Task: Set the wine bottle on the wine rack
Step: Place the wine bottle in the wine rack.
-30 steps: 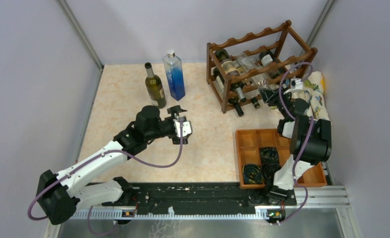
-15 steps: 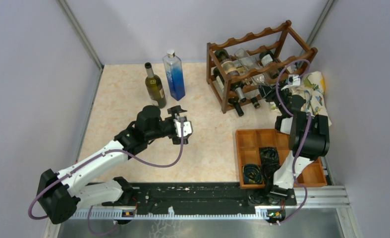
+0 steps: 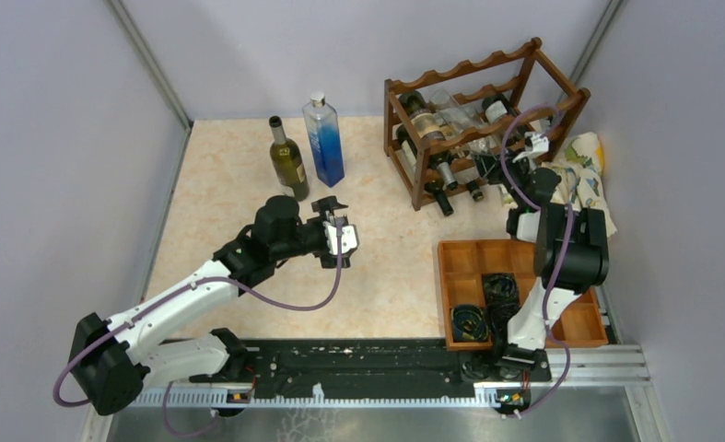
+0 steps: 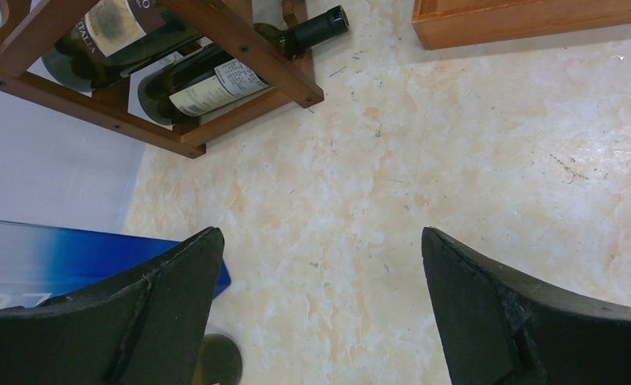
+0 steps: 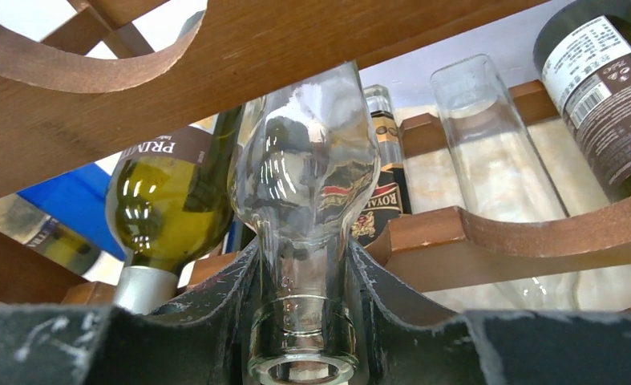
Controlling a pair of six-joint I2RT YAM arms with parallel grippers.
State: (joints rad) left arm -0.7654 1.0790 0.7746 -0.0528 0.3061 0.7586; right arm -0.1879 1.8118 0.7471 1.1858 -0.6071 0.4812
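Pushing wine bottle (image 5: 308, 184) deeper into rack (image 3: 460, 70) w/ R gripper (image 5: 304, 277).

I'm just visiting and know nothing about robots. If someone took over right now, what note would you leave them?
Right gripper: fingers shut on the neck of the clear bottle.
Left gripper: open, empty, above the table.
The bottle's body reaches into the wine rack between two rails, beside other bottles; whether it rests there is unclear.
Left: seat it, then release.
A green bottle and a blue bottle stand on the table.
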